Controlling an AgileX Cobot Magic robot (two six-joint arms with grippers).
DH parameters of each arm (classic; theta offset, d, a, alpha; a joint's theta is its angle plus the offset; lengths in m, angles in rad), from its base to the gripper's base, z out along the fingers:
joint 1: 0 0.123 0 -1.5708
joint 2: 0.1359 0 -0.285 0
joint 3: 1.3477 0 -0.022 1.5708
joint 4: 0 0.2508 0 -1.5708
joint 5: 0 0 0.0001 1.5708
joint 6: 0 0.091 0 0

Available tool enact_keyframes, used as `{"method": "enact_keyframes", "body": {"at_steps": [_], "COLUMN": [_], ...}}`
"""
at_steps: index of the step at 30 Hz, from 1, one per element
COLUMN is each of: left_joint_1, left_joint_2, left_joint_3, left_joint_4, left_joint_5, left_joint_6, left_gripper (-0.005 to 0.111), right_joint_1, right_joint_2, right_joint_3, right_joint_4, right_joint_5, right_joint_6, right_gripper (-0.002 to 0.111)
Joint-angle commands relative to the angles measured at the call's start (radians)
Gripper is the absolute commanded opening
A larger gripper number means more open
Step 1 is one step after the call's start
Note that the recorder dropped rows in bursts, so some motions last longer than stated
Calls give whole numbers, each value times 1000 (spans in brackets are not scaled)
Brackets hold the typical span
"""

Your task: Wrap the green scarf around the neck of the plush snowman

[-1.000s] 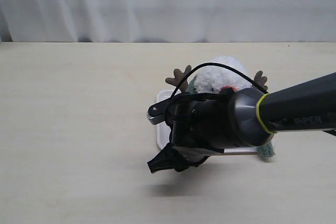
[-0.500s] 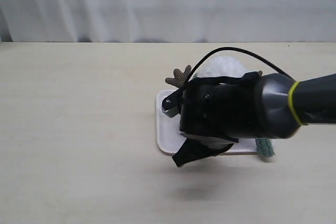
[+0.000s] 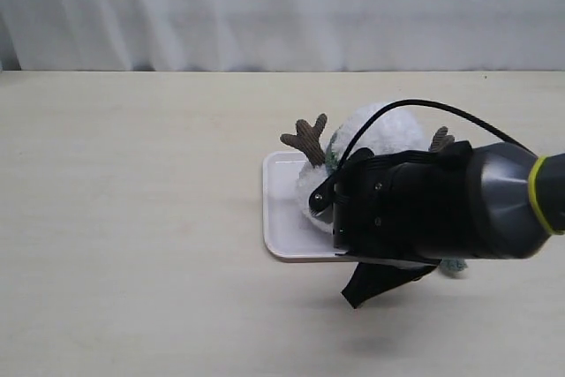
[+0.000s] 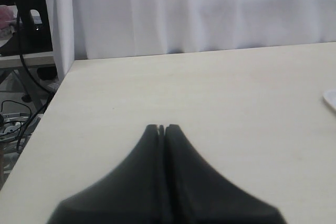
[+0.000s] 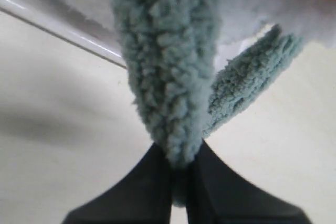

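You have the right gripper [image 5: 179,157] pinching one end of the green scarf [image 5: 163,66], jaws pressed into the pile just off the rim of the white tray [image 3: 281,218] on which the plush snowman [image 3: 388,125] rests. From that pinch the scarf runs over the tray rim to the snowman. Its other rounded end [image 5: 252,77] lies loose just beside the held strip. I judge the wrap partly made: a sliver of green shows beside the twig arm [image 3: 305,137], but your arm hides the snowman's neck, so how the loop sits cannot be told. To do this step well, lead the held end across the loose one under gentle tension, low along the crease. Pull hard and the light plush may roll or slide on the smooth tray. The knit is thick, fuzzy and limp, so it squashes in the jaws and could slip free. The snowman's fur is soft and rounded, giving only a shallow groove to seat the strip. Your left gripper [image 4: 161,128] is pressed together on nothing, over the bare table [image 4: 210,87], well apart from the work
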Motion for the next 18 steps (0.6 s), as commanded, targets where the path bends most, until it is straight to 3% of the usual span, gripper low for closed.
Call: {"method": "enact_keyframes", "body": {"at_steps": [1, 18], "left_joint_1": [0, 0], "left_joint_2": [-3, -3], "left_joint_3": [4, 4], "left_joint_4": [0, 0], "left_joint_5": [-9, -12], "left_joint_6": [-6, -6], "left_gripper": [0, 0], "right_joint_1": [1, 1], "right_joint_2": [-4, 127], "right_joint_3": [11, 11], "right_joint_4": [-29, -59], "right_joint_5": [-29, -75], "right_joint_6": [28, 23], "right_gripper": [4, 4]}}
